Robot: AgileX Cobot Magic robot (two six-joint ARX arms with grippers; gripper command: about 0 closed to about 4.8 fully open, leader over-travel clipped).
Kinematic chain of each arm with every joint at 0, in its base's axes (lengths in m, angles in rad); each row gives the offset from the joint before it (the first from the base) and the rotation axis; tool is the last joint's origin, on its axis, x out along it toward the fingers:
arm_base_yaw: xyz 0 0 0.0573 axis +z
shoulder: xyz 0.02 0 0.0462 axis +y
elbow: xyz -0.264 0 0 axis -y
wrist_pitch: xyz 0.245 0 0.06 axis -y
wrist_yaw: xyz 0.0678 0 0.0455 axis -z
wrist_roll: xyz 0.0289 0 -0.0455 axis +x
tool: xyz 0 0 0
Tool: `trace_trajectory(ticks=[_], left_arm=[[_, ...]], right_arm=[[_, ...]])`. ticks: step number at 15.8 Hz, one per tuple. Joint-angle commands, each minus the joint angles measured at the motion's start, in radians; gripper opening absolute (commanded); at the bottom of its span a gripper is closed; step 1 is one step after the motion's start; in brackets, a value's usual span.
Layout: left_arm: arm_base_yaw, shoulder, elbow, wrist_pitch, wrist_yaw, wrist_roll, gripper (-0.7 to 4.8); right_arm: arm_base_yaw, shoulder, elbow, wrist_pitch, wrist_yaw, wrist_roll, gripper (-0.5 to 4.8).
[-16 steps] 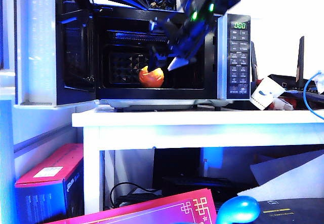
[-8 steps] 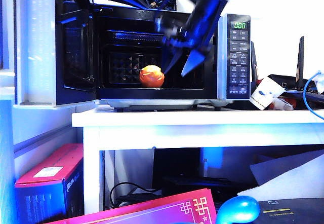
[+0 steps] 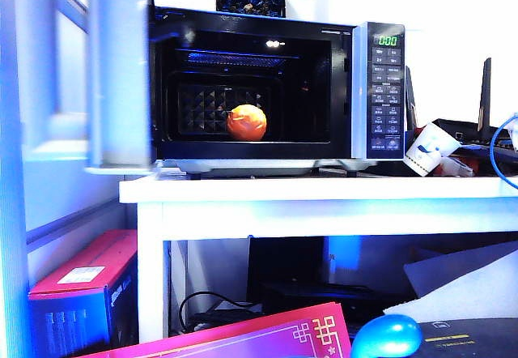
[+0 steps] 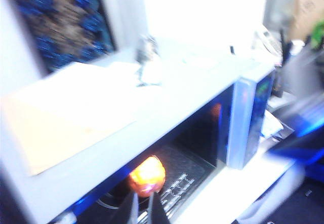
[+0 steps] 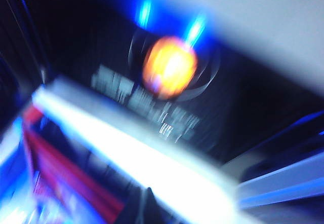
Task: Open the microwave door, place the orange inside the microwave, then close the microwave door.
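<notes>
Now the orange (image 3: pixel 247 122) sits on the cavity floor of the microwave (image 3: pixel 267 87), near centre; the microwave door (image 3: pixel 120 70) stands swung wide at the left. Remaining step: shut the door. Left gripper (image 4: pixel 141 211), above the oven top, fingers narrow, holding nothing. Right gripper (image 5: pixel 143 203), out in front of the cavity, closed and empty. Judgement: push the door's outer face near its free edge, slow arc, until latched
</notes>
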Motion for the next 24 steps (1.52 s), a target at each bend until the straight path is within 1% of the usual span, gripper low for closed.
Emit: trace_trajectory(ticks=[1,4,6,7,8,9,11,12,14,16,18,19,21,24], left_arm=[[-0.002,-0.047,0.001,-0.112,0.002,0.008,0.47],[-0.002,-0.088,0.001,-0.354,0.002,0.009,0.47],[-0.002,-0.097,0.001,-0.474,0.004,0.008,0.47],[-0.002,-0.096,0.001,-0.541,0.037,0.014,0.47],[-0.002,-0.095,0.0,-0.588,0.075,0.024,0.47],[-0.003,-0.092,0.0,-0.621,0.09,0.035,0.47],[-0.003,-0.089,0.0,-0.647,0.096,0.043,0.47],[-0.003,-0.074,0.0,-0.692,0.141,0.046,0.47],[-0.003,-0.046,-0.002,-0.711,0.165,0.052,0.47],[-0.004,-0.009,-0.002,-0.696,0.206,0.054,0.47],[-0.005,0.035,-0.002,-0.66,0.233,0.055,0.47],[-0.005,0.057,-0.002,-0.625,0.264,0.061,0.47],[-0.027,0.075,-0.002,-0.576,0.305,0.062,0.47],[-0.075,0.099,-0.002,-0.492,0.324,0.069,0.43]], right_arm=[[0.002,-0.089,0.003,0.043,0.003,0.002,-0.05],[0.002,-0.146,0.003,0.055,0.003,0.002,-0.05],[0.002,-0.159,0.005,0.067,0.006,0.002,-0.05],[0.002,-0.161,0.007,0.068,0.006,0.001,-0.05],[0.002,-0.162,0.011,0.069,0.006,0.001,-0.05],[0.002,-0.163,0.017,0.077,0.007,0.001,-0.05],[0.002,-0.163,0.043,0.095,0.015,0.001,-0.05],[0.002,-0.163,0.071,0.111,0.025,0.001,-0.05],[0.002,-0.163,0.105,0.114,0.032,0.002,-0.05],[0.002,-0.163,0.135,0.118,0.057,0.001,-0.05],[0.002,-0.163,0.154,0.135,0.07,0.001,-0.05],[0.002,-0.163,0.166,0.138,0.07,0.001,-0.05],[0.002,-0.163,0.166,0.146,0.077,0.001,-0.05],[0.002,-0.162,0.166,0.148,0.145,0.0,-0.05]])
